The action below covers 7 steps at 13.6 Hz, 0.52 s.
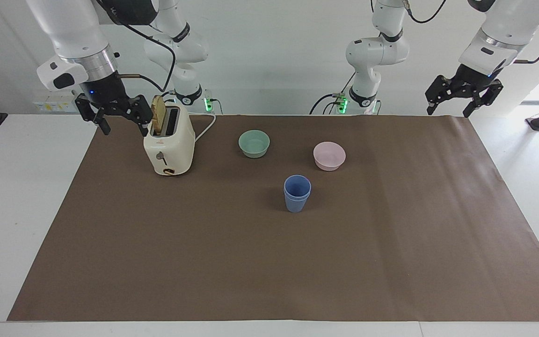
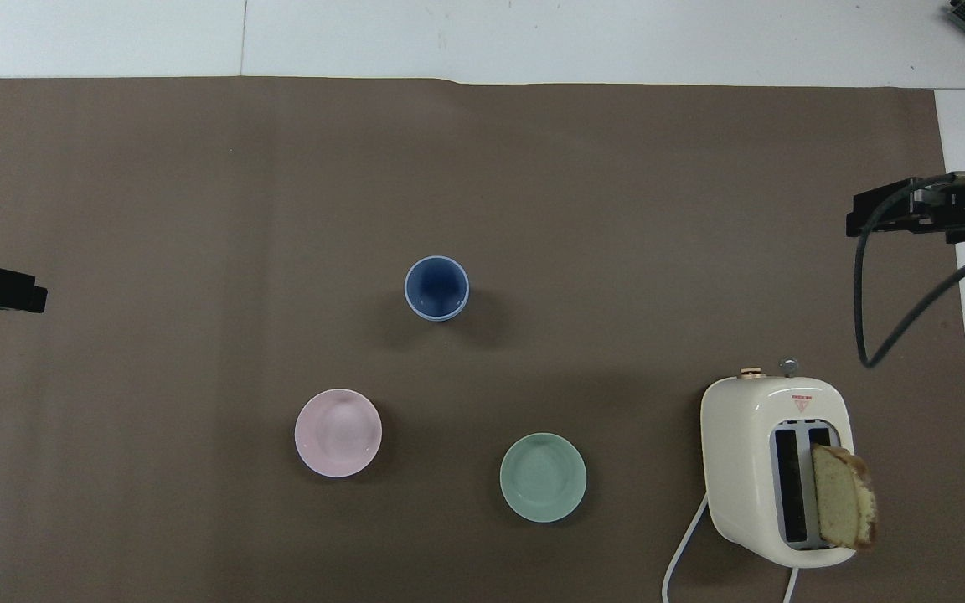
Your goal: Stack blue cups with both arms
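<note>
The half of the table (image 1: 269, 281) farthest from the robots lies bare. Four things stand in the nearer half. The blue cups (image 1: 297, 193), one nested in the other, stand upright near the middle. Closer to the robots are the pink bowl (image 1: 329, 156) and mint-green bowl (image 1: 254, 143), apart from each other and from the cups. The toaster (image 1: 169, 145), the tallest obstacle, with bread (image 1: 158, 115) sticking up, stands near the corner by the right arm's base. Both grippers hang above the table's end edges.
</note>
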Tool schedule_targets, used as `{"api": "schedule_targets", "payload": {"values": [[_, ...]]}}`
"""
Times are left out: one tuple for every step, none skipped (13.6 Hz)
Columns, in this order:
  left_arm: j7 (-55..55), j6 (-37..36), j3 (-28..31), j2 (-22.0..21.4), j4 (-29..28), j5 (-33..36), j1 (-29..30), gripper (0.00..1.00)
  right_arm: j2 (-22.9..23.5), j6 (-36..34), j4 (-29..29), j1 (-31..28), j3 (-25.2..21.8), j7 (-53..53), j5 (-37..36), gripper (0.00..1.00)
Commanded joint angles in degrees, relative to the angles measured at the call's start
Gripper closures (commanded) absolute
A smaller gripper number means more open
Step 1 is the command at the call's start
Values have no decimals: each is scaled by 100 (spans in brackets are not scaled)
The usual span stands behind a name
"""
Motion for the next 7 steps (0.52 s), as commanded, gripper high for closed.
{"api": "schedule_targets", "payload": {"values": [[43, -45, -28, -36, -19, -80, 91, 0, -171, -13, -191, -62, 19, -105, 121, 0], [43, -45, -28, -36, -19, -80, 91, 0, -171, -13, -191, -70, 19, -105, 121, 0], [43, -45, -28, -36, -19, -80, 82, 0, -171, -13, -191, -70, 19, -122, 112, 0], [43, -45, -28, -36, -19, -80, 82, 0, -171, -21, -191, -70, 19, -131, 112, 0], [43, -45, -28, -36, -19, -80, 82, 0, -171, -22, -191, -70, 19, -131, 112, 0], [43, -45, -28, -36, -19, -80, 82, 0, -171, -22, -191, -70, 19, -131, 121, 0], [43, -45, -28, -36, -19, -80, 82, 0, -180, -22, -217, -70, 28, -131, 121, 0]]}}
